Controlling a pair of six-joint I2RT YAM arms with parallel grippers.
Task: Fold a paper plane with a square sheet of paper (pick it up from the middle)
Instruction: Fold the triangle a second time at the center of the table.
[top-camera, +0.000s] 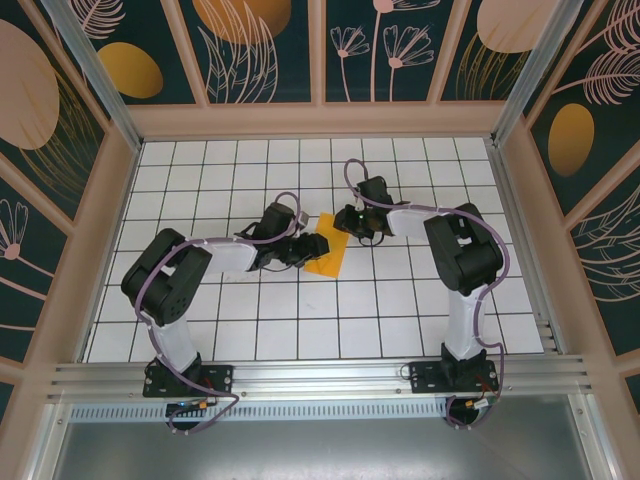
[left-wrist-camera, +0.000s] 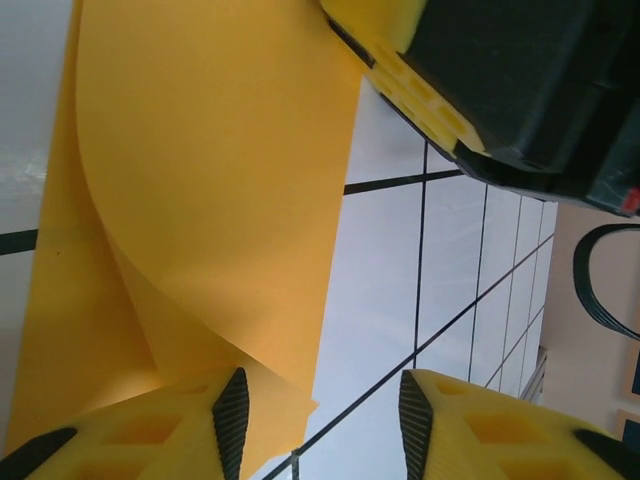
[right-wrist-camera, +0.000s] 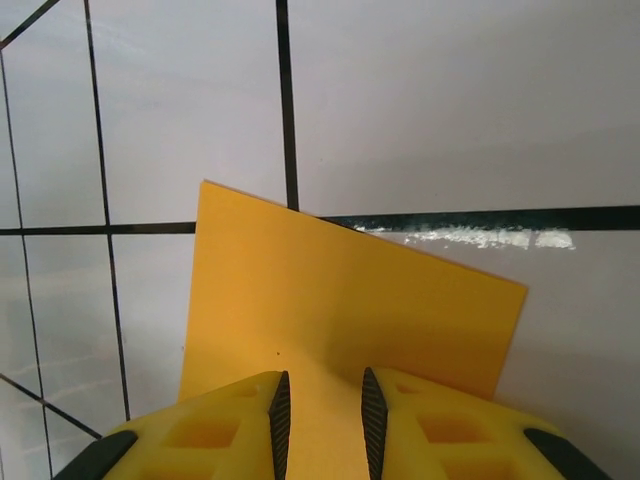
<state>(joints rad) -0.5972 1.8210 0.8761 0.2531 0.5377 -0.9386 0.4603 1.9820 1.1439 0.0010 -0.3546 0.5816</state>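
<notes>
The square sheet of paper (top-camera: 326, 252), orange-yellow, lies on the white tiled floor between my two grippers. In the left wrist view the paper (left-wrist-camera: 220, 150) has a flap curling over itself. My left gripper (left-wrist-camera: 322, 410) is half open, one finger (left-wrist-camera: 150, 440) over the paper's edge and the other over bare tile. It reaches the paper from the left (top-camera: 300, 250). My right gripper (top-camera: 352, 222) sits at the paper's far corner and appears as a yellow-and-black body (left-wrist-camera: 520, 90). Its jaws (right-wrist-camera: 322, 410) stand a narrow gap apart over the paper (right-wrist-camera: 340, 290), which runs beneath that gap.
White tiles with dark grid lines (top-camera: 400, 300) surround the paper. Wooden-framed walls with dark leaf patterns and orange ovals (top-camera: 130, 70) enclose the floor. A metal rail (top-camera: 320, 375) runs along the near edge by the arm bases.
</notes>
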